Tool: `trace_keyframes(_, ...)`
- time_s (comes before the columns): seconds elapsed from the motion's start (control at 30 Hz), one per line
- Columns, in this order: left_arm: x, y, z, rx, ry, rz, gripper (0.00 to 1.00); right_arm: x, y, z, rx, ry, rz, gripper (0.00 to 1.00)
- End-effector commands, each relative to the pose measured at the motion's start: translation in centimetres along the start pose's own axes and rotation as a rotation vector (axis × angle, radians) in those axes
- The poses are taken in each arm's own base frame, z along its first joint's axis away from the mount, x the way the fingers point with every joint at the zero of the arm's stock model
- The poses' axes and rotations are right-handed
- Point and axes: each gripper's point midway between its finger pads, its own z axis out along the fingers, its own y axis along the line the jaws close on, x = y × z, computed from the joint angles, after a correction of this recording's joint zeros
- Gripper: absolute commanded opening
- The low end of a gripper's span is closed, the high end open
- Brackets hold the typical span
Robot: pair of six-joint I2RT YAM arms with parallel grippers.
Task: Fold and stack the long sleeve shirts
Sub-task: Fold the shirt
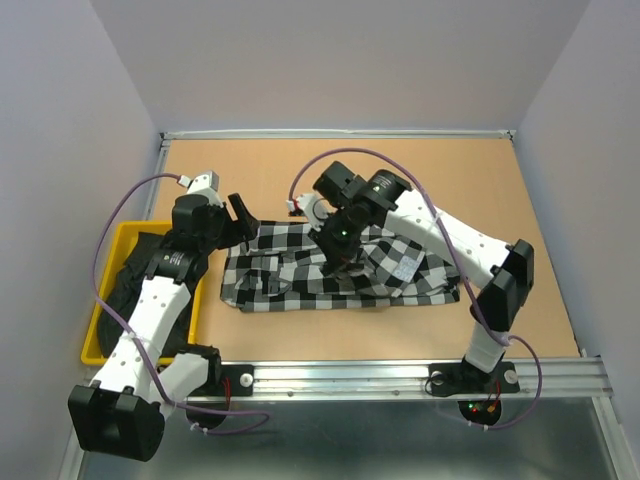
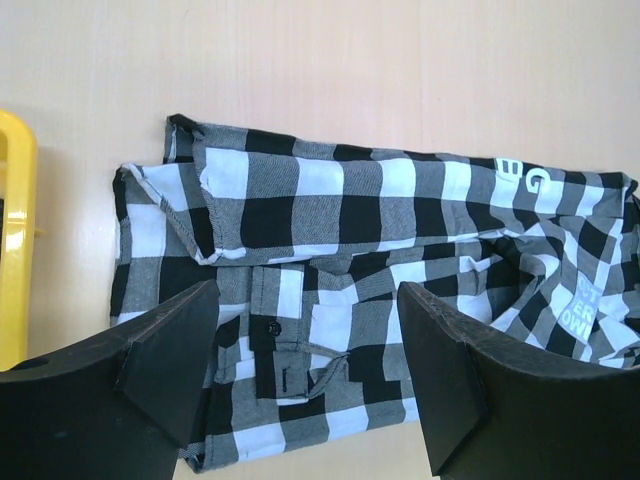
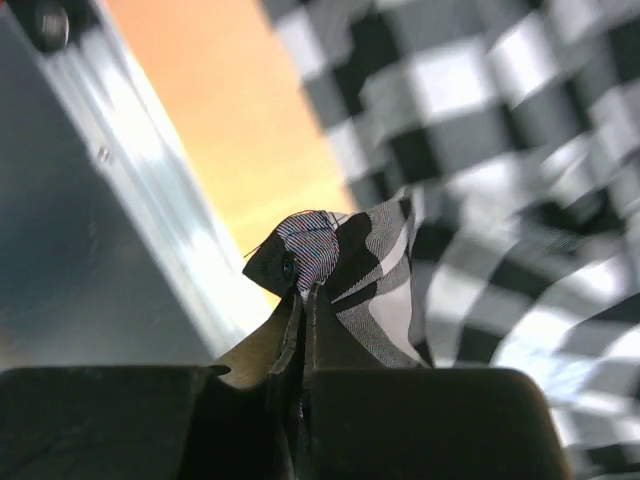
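The black-and-white check shirt (image 1: 300, 275) lies partly folded on the table's middle, with white lettering (image 2: 530, 180) at its right end. My right gripper (image 1: 345, 262) is shut on a pinched fold of this shirt (image 3: 345, 255) and holds it lifted off the cloth below. My left gripper (image 1: 243, 218) hovers open over the shirt's left end (image 2: 300, 260); its fingers (image 2: 180, 350) stand wide apart with nothing between them. The plain black shirt (image 1: 128, 272) lies in the yellow bin at the left, partly hidden by my left arm.
The yellow bin (image 1: 95, 340) stands at the table's left edge and shows as a yellow rim (image 2: 15, 240) in the left wrist view. A metal rail (image 1: 400, 375) runs along the near edge; it also appears blurred as a rail (image 3: 90, 220) behind the pinched fold.
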Motion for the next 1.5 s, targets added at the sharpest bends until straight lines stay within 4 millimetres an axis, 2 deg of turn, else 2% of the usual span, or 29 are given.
trace_keyframes(0.0, -2.5, -1.7, -1.1, 0.055, -0.071, 0.033, 0.83, -6.3, -2.4, -1.1, 0.12, -0.146, -0.184, 0.02)
trace_keyframes(0.1, -2.5, -1.7, -1.3, 0.058, -0.076, 0.022, 0.83, -9.2, -4.2, 1.2, 0.139, -0.151, -0.243, 0.1)
trace_keyframes(0.13, -2.5, -1.7, -1.5, 0.061, -0.085, 0.019, 0.83, -10.4, -4.7, 1.8, 0.154, -0.172, -0.258, 0.22)
trace_keyframes(0.17, -2.4, -1.8, -1.6, 0.067, -0.085, 0.015, 0.83, -10.9, -5.9, 3.2, 0.176, -0.164, -0.257, 0.25)
trace_keyframes(0.27, -2.0, -1.8, -1.8, 0.076, -0.089, 0.012, 0.83, -13.1, -7.5, 4.5, 0.239, -0.226, -0.247, 0.37)
trace_keyframes(0.3, -1.9, -1.8, -1.8, 0.081, -0.09, 0.011, 0.83, -13.4, -8.1, 5.0, 0.264, -0.232, -0.23, 0.48)
trace_keyframes(0.33, -1.3, -1.7, -1.6, 0.086, -0.075, 0.012, 0.83, -14.1, -9.2, 4.8, 0.315, -0.261, -0.199, 0.51)
trace_keyframes(0.4, -0.9, -1.7, -1.4, 0.09, -0.066, 0.011, 0.83, -14.5, -10.8, 3.9, 0.368, -0.291, -0.139, 0.63)
trace_keyframes(0.43, -0.4, -1.5, -1.1, 0.09, -0.052, 0.012, 0.83, -15.1, -11.1, 2.8, 0.381, -0.326, -0.116, 0.68)
trace_keyframes(0.47, -0.2, -1.8, -0.8, 0.109, -0.043, 0.014, 0.83, -15.0, -12.3, 1.8, 0.393, -0.352, -0.054, 0.71)
trace_keyframes(0.5, 0.2, -1.9, -0.8, 0.119, -0.032, 0.013, 0.83, -15.0, -12.6, 0.9, 0.398, -0.373, -0.028, 0.71)
trace_keyframes(0.57, 0.9, -2.2, 0.0, 0.145, -0.004, 0.011, 0.83, -14.7, -13.0, -1.4, 0.405, -0.438, 0.039, 0.77)
trace_keyframes(0.6, 1.1, -2.5, 0.3, 0.165, 0.011, 0.011, 0.83, -14.3, -13.3, -2.0, 0.406, -0.456, 0.067, 0.78)
trace_keyframes(0.63, 1.6, -2.7, 1.0, 0.172, 0.033, 0.014, 0.83, -13.5, -14.6, -3.1, 0.418, -0.475, 0.116, 0.81)
trace_keyframes(0.67, 1.8, -2.9, 1.4, 0.182, 0.045, 0.02, 0.84, -12.5, -14.6, -4.0, 0.415, -0.508, 0.176, 0.82)
trace_keyframes(0.7, 2.5, -3.4, 2.2, 0.192, 0.078, 0.029, 0.84, -11.4, -16.2, -4.9, 0.437, -0.522, 0.223, 0.82)
trace_keyframes(0.73, 2.4, -3.9, 2.6, 0.202, 0.082, 0.04, 0.84, -11.1, -16.6, -5.9, 0.443, -0.569, 0.278, 0.82)
trace_keyframes(0.77, 2.6, -4.2, 3.0, 0.206, 0.094, 0.051, 0.84, -8.7, -17.1, -5.7, 0.452, -0.559, 0.353, 0.82)
trace_keyframes(0.8, 3.2, -4.2, 4.1, 0.198, 0.12, 0.056, 0.84, -7.4, -18.1, -6.5, 0.475, -0.575, 0.405, 0.82)
trace_keyframes(0.83, 3.0, -5.4, 4.4, 0.22, 0.125, 0.073, 0.84, -6.4, -18.8, -6.7, 0.499, -0.59, 0.442, 0.84)
trace_keyframes(0.87, 3.2, -5.7, 4.8, 0.221, 0.136, 0.077, 0.84, -5.7, -18.3, -8.3, 0.507, -0.64, 0.481, 0.85)
trace_keyframes(0.9, 3.3, -6.1, 5.3, 0.225, 0.147, 0.083, 0.84, -3.2, -19.0, -7.0, 0.519, -0.606, 0.537, 0.85)
trace_keyframes(0.97, 3.9, -7.5, 6.7, 0.237, 0.182, 0.101, 0.84, -1.7, -19.2, -7.5, 0.535, -0.646, 0.59, 0.9)
trace_keyframes(1.0, 4.0, -7.7, 7.2, 0.224, 0.186, 0.104, 0.84, 0.4, -19.3, -7.4, 0.567, -0.653, 0.655, 0.92)
trace_keyframes(1.03, 4.7, -7.5, 8.2, 0.207, 0.215, 0.099, 0.84, 1.1, -19.3, -7.8, 0.579, -0.676, 0.683, 0.94)
trace_keyframes(1.1, 4.8, -7.7, 9.1, 0.185, 0.22, 0.096, 0.83, 2.2, -19.4, -8.1, 0.587, -0.725, 0.745, 0.96)
trace_keyframes(1.13, 5.4, -7.4, 10.0, 0.166, 0.241, 0.093, 0.83, 3.6, -19.1, -8.0, 0.592, -0.733, 0.766, 0.99)
trace_keyframes(1.27, 6.1, -6.8, 11.7, 0.122, 0.271, 0.089, 0.8, 5.3, -18.3, -7.8, 0.585, -0.781, 0.813, 0.99)
trace_keyframes(1.47, 8.5, -6.3, 13.5, 0.107, 0.347, 0.09, 0.78, 7.4, -17.7, -6.8, 0.576, -0.795, 0.864, 0.99)
